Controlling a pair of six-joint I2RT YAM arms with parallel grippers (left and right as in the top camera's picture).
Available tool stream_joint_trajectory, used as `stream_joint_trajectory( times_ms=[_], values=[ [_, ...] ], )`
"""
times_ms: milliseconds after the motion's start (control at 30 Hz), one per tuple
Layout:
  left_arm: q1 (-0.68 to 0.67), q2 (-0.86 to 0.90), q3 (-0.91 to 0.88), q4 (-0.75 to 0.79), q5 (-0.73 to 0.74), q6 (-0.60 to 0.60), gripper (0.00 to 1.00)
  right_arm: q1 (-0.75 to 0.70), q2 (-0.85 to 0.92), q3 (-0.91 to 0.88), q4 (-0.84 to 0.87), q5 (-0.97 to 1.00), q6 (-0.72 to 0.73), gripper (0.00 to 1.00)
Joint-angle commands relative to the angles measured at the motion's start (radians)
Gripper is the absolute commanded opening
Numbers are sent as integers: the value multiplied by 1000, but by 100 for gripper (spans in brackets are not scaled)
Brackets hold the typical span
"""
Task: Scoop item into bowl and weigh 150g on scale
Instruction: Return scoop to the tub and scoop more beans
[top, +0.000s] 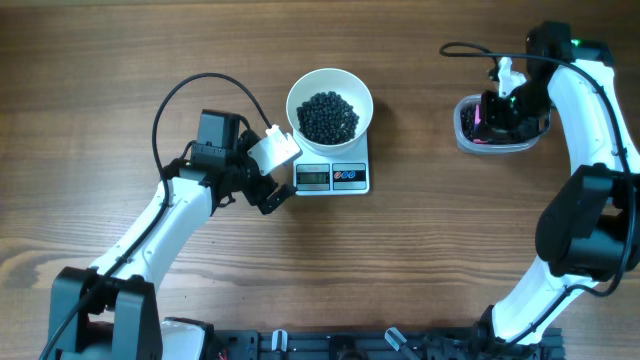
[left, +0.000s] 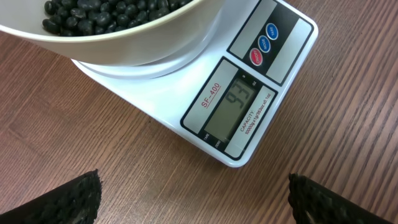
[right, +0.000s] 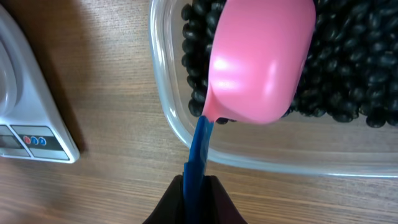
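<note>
1. Firmly, the right gripper (right: 198, 186) pinches the blue handle of a pink scoop (right: 261, 62), held over black beans (right: 348, 68) in a clear tub (right: 166, 118).
2. Meanwhile the left gripper (left: 196, 202) stands spread wide, just beside the scale (left: 155, 106).
3. A red label on the scale reads "SF-400"; its display shows 93.
4. On the scale sits the white bowl (left: 143, 40), holding more black beans.

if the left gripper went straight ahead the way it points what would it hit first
Probably the scale, its display end dead ahead between the left gripper's open fingers; height over the table is unclear.
</note>
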Motion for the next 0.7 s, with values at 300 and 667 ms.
stream_joint_trajectory(
  times_ms=[300, 667],
  values=[
    [6, 7, -8, 0, 12, 8, 100, -101, 27, -3, -78, -237, -92, 4],
    [6, 7, -8, 0, 12, 8, 100, -323, 27, -3, -96, -380, -166, 4]
  ],
)
